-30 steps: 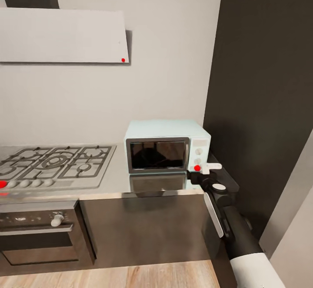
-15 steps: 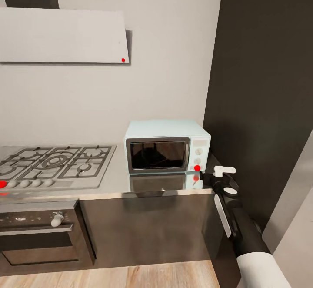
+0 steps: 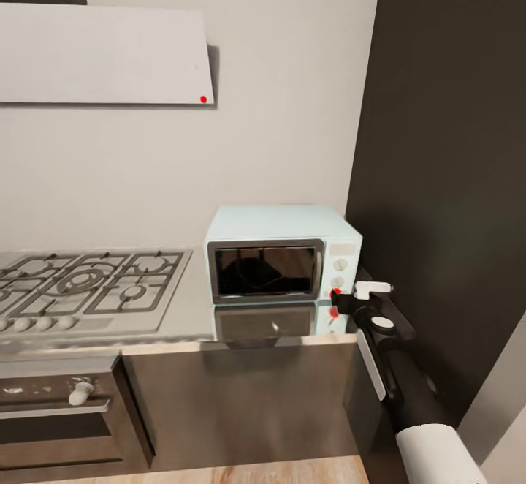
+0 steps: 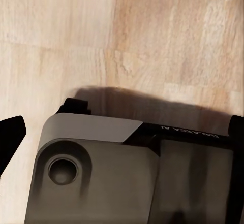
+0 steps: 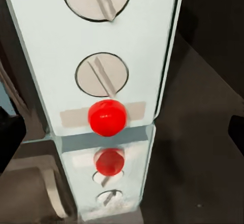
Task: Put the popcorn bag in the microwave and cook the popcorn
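right pincer just beside microwave red light, on desk; open or clenched unclear. left pincer: can't tell.

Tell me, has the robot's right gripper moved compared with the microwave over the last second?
Yes. The right gripper started just below the microwave's red light, swung out to the right, and now sits closer again, just right of that light.

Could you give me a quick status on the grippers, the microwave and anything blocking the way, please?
Right gripper at the microwave's control panel, facing the red indicator light; jaws unclear. Microwave door shut. Left wrist view: wooden floor. Nothing between gripper and panel.
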